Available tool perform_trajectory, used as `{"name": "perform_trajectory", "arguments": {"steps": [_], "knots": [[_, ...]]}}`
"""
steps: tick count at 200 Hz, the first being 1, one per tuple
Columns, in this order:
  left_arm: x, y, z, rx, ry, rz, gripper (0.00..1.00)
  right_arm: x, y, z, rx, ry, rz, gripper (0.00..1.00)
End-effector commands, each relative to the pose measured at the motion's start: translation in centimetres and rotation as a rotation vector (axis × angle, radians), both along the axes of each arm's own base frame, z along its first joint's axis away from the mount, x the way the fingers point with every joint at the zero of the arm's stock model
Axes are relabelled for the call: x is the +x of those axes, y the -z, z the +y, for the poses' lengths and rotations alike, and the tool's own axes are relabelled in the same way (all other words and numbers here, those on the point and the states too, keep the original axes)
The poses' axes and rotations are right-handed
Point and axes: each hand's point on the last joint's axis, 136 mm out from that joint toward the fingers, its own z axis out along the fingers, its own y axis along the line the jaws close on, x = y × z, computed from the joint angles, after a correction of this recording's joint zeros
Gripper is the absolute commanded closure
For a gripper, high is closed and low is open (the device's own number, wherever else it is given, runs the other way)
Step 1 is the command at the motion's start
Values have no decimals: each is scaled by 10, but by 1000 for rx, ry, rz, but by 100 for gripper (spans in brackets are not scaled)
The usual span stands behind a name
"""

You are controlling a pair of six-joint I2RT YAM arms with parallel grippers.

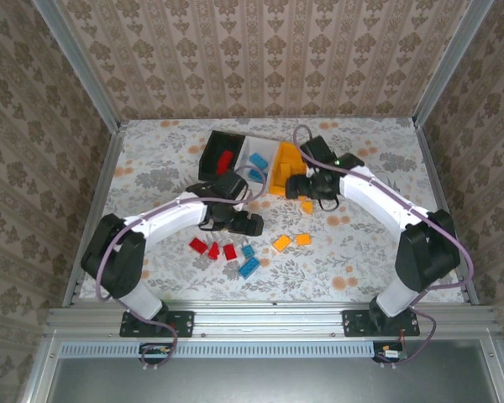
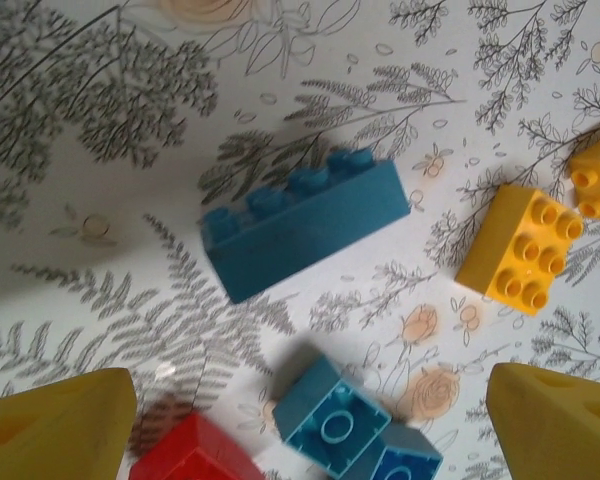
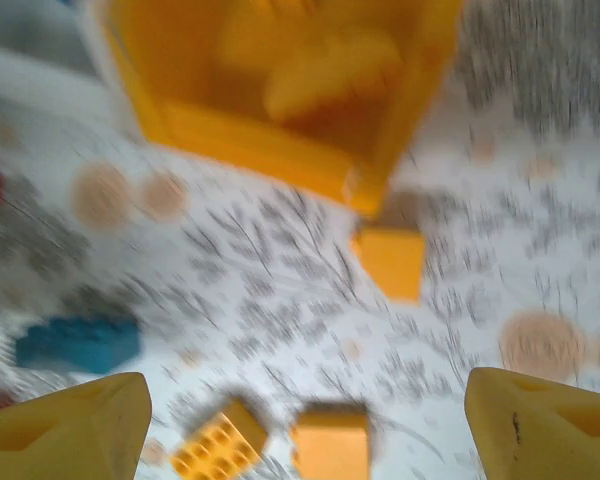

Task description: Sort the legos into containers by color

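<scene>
Left claw (image 2: 310, 405): open wide with nothing between its fingers, hanging over the loose bricks (image 1: 229, 251) in the middle of the top view.
Right claw (image 3: 300, 415): also open and empty, just below the orange bin (image 3: 260, 140); this view is smeared, so fine detail is lost.
Bins: a joined row at the upper middle of the top view, with black bin (image 1: 208, 159), white bin (image 1: 245, 151) and the orange bin from left to right.
Under the left claw: a small blue brick (image 2: 330, 415) sits lower centre, underside up and touching another blue piece. A red brick (image 2: 195, 455) is just beside it at lower left, and a long blue brick (image 2: 305, 225) lies further up.
Step, as I judge it: the left claw picks a blue brick for the white bin.
Doing it well: centre the fingers on the small blue brick, turn to meet its flat sides, and come straight down.
Risk: the left finger may catch the red brick, or both blue pieces may lift together.
Fallback: the long blue brick lies apart from its neighbours and should be easier to grip.
</scene>
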Motion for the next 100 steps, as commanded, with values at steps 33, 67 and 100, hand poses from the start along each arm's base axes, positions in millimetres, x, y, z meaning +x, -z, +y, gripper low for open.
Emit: {"name": "perform_trajectory", "arguments": {"steps": [33,67,100], "knots": [[11,3,-16,40,12,-11,9,-55,54,0,-15,0,135,17],[8,5,-16,43,7,-2,9,-68,78,1,-61,-19,182,19],[4,7,-12,53,4,3,9,-70,92,6,-75,-36,210,24]]}}
